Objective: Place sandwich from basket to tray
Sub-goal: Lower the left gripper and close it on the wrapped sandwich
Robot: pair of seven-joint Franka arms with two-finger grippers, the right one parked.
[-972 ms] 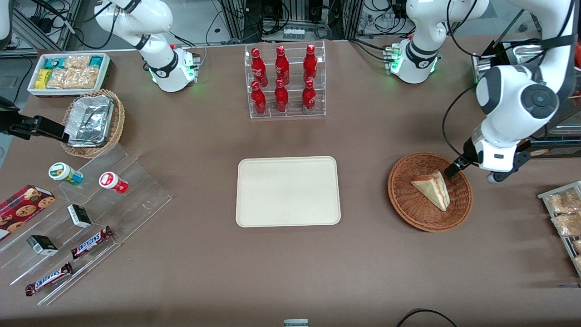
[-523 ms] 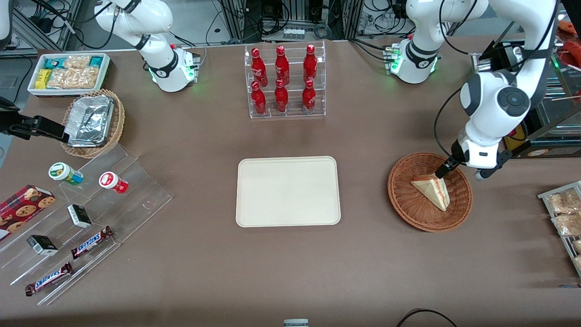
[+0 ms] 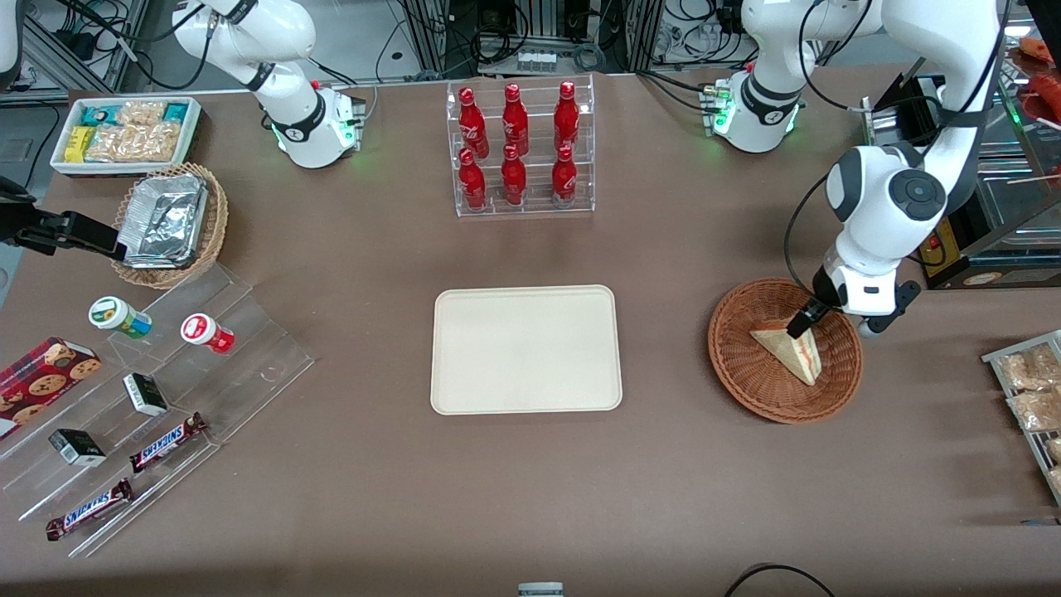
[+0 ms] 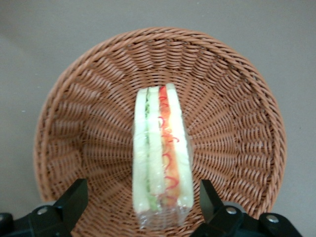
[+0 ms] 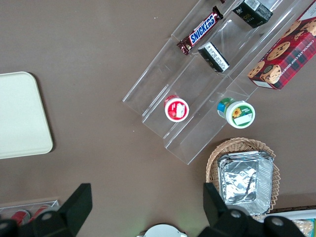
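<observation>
The sandwich [image 3: 789, 349], a pale wrapped wedge with red and green filling, lies in the reddish-brown wicker basket [image 3: 738, 365] toward the working arm's end of the table. In the left wrist view the sandwich [image 4: 162, 158] stands on edge in the basket [image 4: 79, 123], with one black finger on each side of its wide end. My gripper [image 3: 802, 323] is open and low over that end; the fingers [image 4: 74, 200] stand apart from the wrap. The cream tray [image 3: 525, 348] lies flat mid-table, beside the basket, with nothing on it.
A clear rack of red bottles [image 3: 519, 149] stands farther from the front camera than the tray. A wire rack of snack packets [image 3: 1028, 398] sits at the table edge beside the basket. A dark box [image 3: 978, 249] stands close to the arm.
My gripper has moved down and toward the tray, from the basket's rim to over the sandwich's wide end. The sandwich has not moved.
</observation>
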